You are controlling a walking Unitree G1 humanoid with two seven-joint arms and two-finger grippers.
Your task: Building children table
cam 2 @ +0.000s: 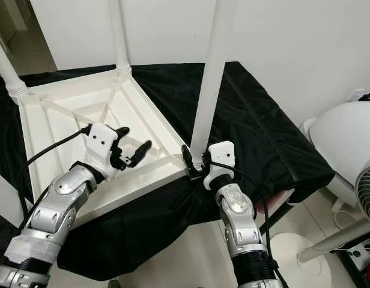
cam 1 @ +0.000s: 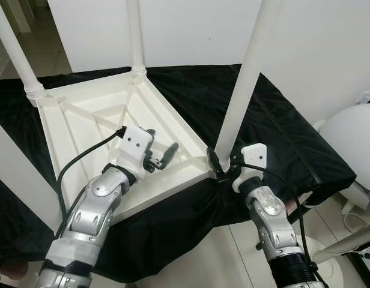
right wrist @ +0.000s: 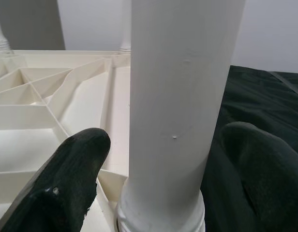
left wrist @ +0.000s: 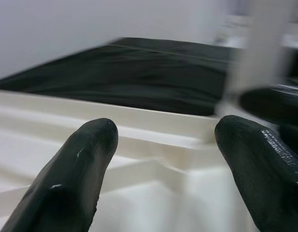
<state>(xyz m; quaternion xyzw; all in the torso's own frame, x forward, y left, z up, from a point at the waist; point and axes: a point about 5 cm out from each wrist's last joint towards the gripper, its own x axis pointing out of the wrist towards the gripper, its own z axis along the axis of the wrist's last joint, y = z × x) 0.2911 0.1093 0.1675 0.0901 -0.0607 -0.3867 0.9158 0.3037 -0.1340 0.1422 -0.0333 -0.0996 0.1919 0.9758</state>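
Seating leg in near corner of upturned tabletop on black cloth. Right gripper straddles leg base, fingers spread, not squeezing. Left gripper spread above rim. I would pinch low, keep leg upright, brace top with left.

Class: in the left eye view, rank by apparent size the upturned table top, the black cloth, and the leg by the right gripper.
1. black cloth
2. table top
3. leg
right gripper straddles the leg's base.
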